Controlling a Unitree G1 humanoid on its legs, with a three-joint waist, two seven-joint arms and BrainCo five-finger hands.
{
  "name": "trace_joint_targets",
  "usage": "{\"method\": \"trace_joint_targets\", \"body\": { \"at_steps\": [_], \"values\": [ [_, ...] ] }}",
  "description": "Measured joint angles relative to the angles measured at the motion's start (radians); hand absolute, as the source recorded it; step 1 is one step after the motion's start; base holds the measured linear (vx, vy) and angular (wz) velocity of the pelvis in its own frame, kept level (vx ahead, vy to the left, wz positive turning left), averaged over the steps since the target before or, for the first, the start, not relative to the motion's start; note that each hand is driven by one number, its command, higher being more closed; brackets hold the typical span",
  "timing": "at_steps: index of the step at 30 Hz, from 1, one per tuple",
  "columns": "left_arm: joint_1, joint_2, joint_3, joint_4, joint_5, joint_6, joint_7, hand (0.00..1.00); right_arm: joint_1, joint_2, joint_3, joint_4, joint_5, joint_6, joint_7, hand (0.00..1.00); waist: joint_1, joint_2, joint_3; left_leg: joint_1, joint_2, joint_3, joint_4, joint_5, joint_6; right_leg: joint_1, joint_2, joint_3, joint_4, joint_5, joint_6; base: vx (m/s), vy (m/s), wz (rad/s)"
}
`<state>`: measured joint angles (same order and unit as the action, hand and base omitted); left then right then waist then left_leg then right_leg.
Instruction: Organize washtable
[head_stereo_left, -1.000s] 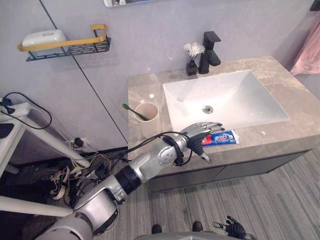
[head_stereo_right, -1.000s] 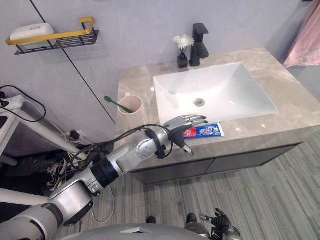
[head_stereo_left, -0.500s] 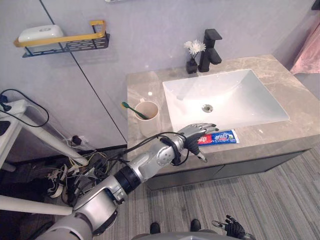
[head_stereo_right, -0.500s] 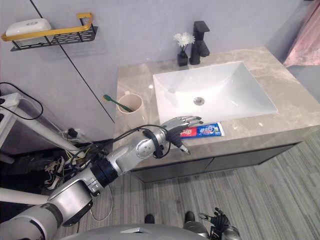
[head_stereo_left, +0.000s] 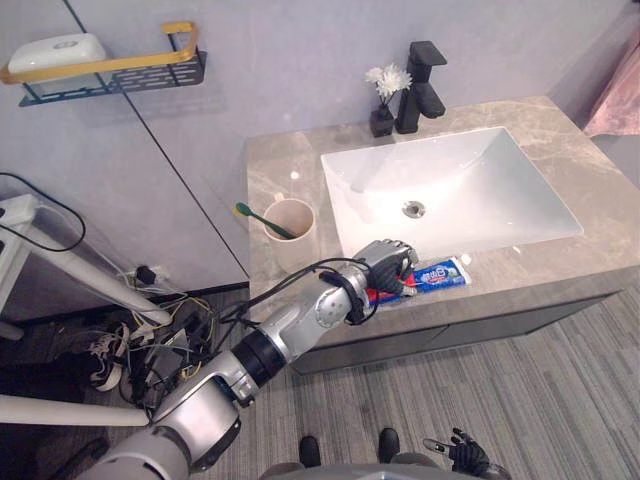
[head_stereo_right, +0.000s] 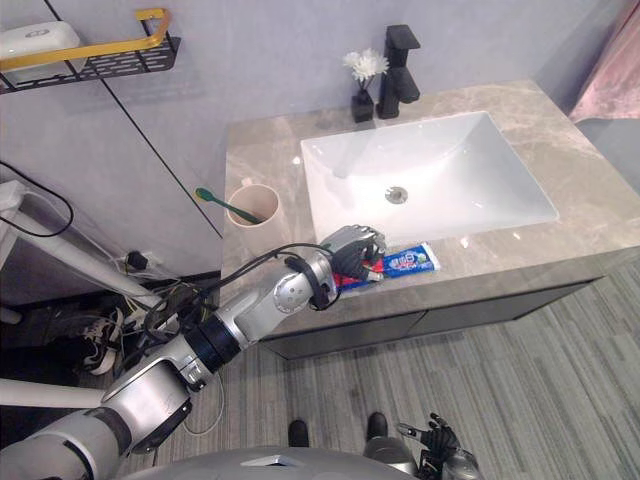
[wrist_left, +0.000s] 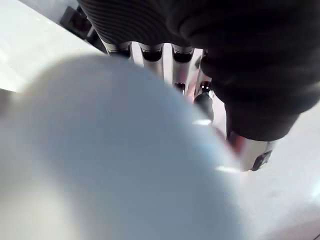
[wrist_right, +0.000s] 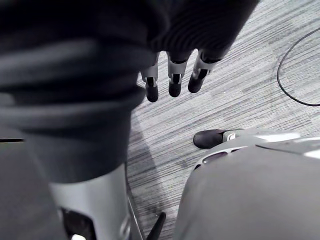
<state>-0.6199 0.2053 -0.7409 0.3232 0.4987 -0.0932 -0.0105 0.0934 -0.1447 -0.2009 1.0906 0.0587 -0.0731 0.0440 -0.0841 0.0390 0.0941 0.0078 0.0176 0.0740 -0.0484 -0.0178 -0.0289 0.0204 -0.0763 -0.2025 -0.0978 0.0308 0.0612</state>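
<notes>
A red, white and blue toothpaste tube (head_stereo_left: 441, 274) lies along the front edge of the marble counter (head_stereo_left: 290, 170), in front of the sink. My left hand (head_stereo_left: 386, 265) sits on the tube's red end, its fingers curled down round it. In the left wrist view the curled fingers (wrist_left: 152, 54) show close up, with a bit of red beside them. A beige cup (head_stereo_left: 291, 234) with a green toothbrush (head_stereo_left: 259, 219) leaning out of it stands on the counter's left part. My right hand (head_stereo_left: 462, 455) hangs low above the floor with straight fingers (wrist_right: 172, 75), holding nothing.
The white basin (head_stereo_left: 480, 165) takes up the counter's middle. A black tap (head_stereo_left: 424, 84) and a small black vase of white flowers (head_stereo_left: 384, 98) stand behind it. A wall shelf (head_stereo_left: 115, 72) holds a white soap box (head_stereo_left: 58, 50). Pink cloth (head_stereo_left: 616, 100) hangs at right.
My left hand's fingers were stretched flat over the tube's red end and have curled down round it. The camera has shifted a little. The right hand has kept its place.
</notes>
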Motion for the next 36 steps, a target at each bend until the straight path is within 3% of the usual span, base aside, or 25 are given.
{"method": "trace_joint_targets", "body": {
  "at_steps": [24,27,36],
  "values": [
    [0.000,-0.009,0.005,0.028,0.079,-0.011,0.029,1.00,-0.001,0.002,0.000,0.000,0.002,-0.001,-0.004,0.00,-0.015,0.000,0.000,0.002,0.001,0.001,0.000,0.000,0.000,0.002,0.000,0.000,-0.001,0.000,0.000,0.00,0.000,0.00],
    [0.000,-0.003,0.007,0.017,0.079,-0.011,0.034,1.00,-0.001,0.005,0.000,-0.004,0.046,-0.002,-0.005,0.00,-0.015,0.000,0.000,0.002,0.001,0.003,0.000,0.000,0.000,0.001,0.000,0.002,-0.001,0.000,0.000,0.00,0.000,0.00],
    [0.022,0.035,0.057,-0.107,0.117,0.007,0.040,1.00,0.089,0.026,0.050,-0.310,0.121,-0.012,0.003,0.00,-0.010,0.000,0.000,-0.010,0.003,0.054,0.004,-0.004,0.004,-0.032,0.001,0.058,0.004,0.013,0.008,0.00,0.009,-0.16]
  ]
}}
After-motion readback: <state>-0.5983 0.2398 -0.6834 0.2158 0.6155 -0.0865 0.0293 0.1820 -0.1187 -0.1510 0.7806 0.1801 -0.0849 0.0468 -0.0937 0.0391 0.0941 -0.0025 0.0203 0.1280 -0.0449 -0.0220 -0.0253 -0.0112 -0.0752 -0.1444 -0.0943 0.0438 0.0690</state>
